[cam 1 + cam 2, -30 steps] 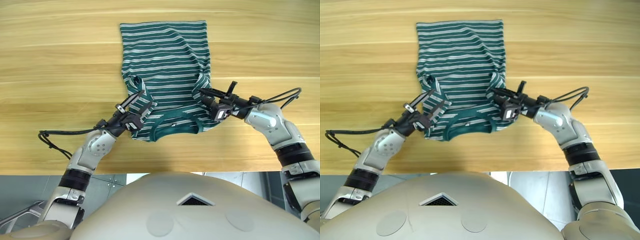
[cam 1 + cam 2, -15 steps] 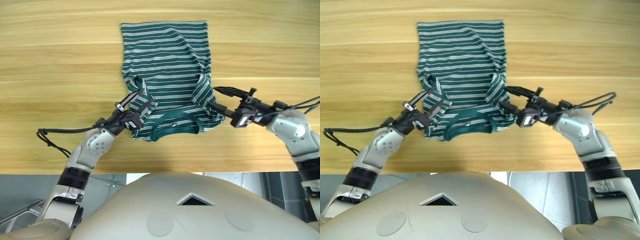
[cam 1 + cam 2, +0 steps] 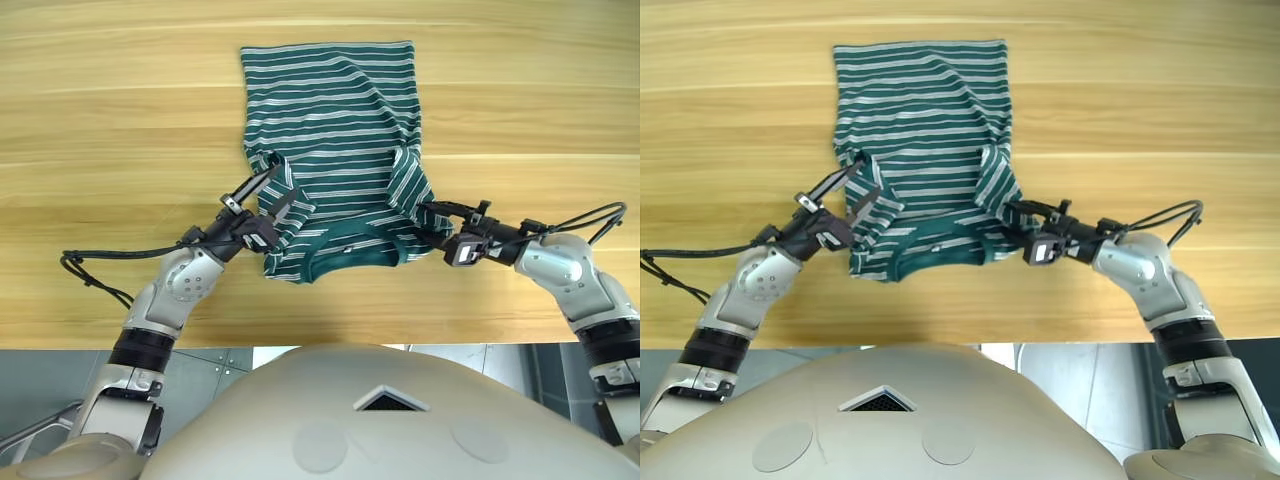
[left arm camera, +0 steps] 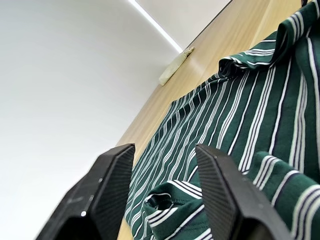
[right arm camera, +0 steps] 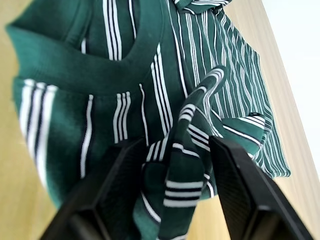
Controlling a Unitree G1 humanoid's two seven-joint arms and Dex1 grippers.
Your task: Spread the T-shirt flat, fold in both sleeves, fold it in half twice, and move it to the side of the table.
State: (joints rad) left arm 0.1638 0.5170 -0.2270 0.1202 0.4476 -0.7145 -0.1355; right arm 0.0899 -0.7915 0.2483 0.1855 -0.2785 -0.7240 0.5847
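Fabric sits right at both claws: the T-shirt [image 3: 330, 110] spreads toward 1 o'clock from the left gripper [image 3: 280, 186], whose fingers stand apart over the bunched left sleeve. It spreads toward 11 o'clock from the right gripper [image 3: 425, 215], fingers also apart, straddling a raised fold of the right sleeve. Green with white stripes, it lies on the table [image 3: 120, 120], hem at 12 o'clock, collar at 6, both sleeves rumpled inward.

Table [image 3: 100, 120] — light wood, grain running 9 to 3 o'clock — bearing one green T-shirt [image 3: 335, 120] with white stripes, laid lengthwise at centre, hem [image 3: 328, 47] towards 12 o'clock, neckline [image 3: 355, 258] towards 6 o'clock near the front edge, sleeves [image 3: 408, 185] bunched inward at 4 and 8 o'clock.
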